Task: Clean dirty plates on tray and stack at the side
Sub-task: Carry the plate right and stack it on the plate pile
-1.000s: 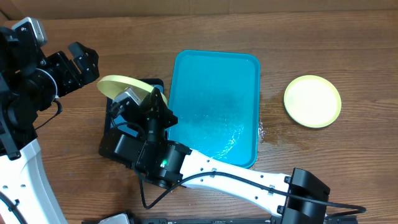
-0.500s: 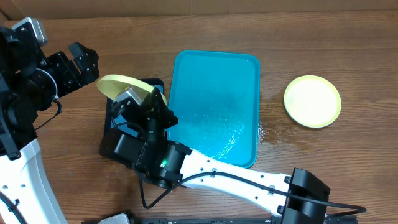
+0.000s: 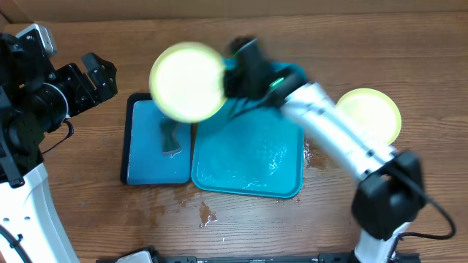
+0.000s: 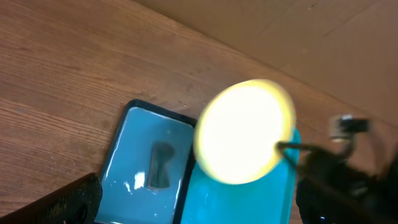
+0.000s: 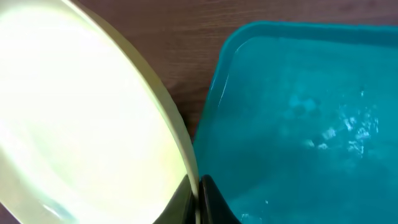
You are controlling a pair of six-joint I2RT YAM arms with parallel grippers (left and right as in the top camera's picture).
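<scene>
A lime-yellow plate hangs blurred in the air above the gap between the two trays, its pale face turned up. My right gripper is shut on its right rim; in the right wrist view the fingertips pinch the rim of this plate over the corner of the turquoise tray. The turquoise tray is wet and holds no plate. Another lime-yellow plate lies on the bare wood at the right. My left gripper stands open at the far left, holding nothing.
A smaller black-rimmed blue tray with a dark sponge sits left of the turquoise tray. Water spots lie on the wood in front and at the tray's right edge. My right arm crosses the tray's right side.
My right arm has swung from high over the small tray down and to the right, carrying the lime-yellow plate through the air. The small tray and sponge are now uncovered. The left arm stayed still.
</scene>
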